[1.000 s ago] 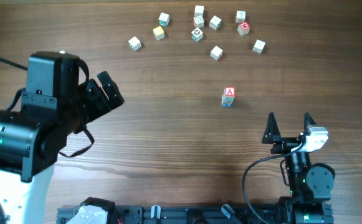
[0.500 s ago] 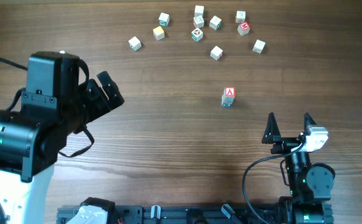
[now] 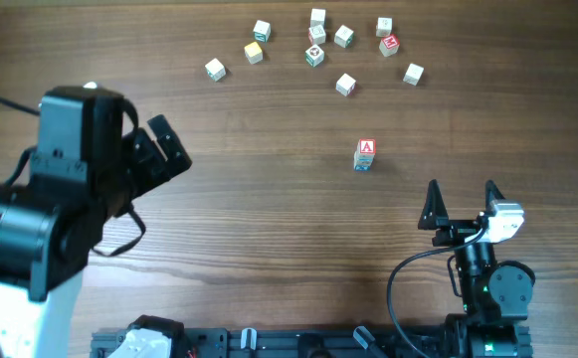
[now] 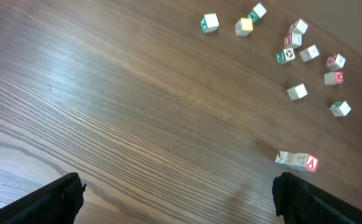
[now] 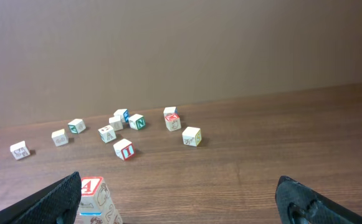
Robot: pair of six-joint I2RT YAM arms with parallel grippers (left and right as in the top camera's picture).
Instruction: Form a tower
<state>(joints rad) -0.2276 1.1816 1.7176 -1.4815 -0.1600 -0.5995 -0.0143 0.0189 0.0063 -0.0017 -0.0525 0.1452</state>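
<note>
While both arms stand back from the work, the tower (image 3: 365,155) stands upright near the table (image 3: 269,229) centre, its long axis vertical, the red "A" cube on top and a blue-marked cube at the base.

It lies ahead of the right gripper (image 3: 462,189) and off to that gripper's left. The right arm is the nearer. The left gripper (image 3: 169,147) is well apart from it, across bare wood.

Both grippers are spread wide and hold nothing.

Loose cubes (image 3: 345,85) lie scattered beyond the tower, none touching it.

The surface is flat wood grain, and there is free room on every side of the stack.

Judgement: a narrow stack tips easily, so any reach from the right toward the loose cubes should pass clear of it.
</note>
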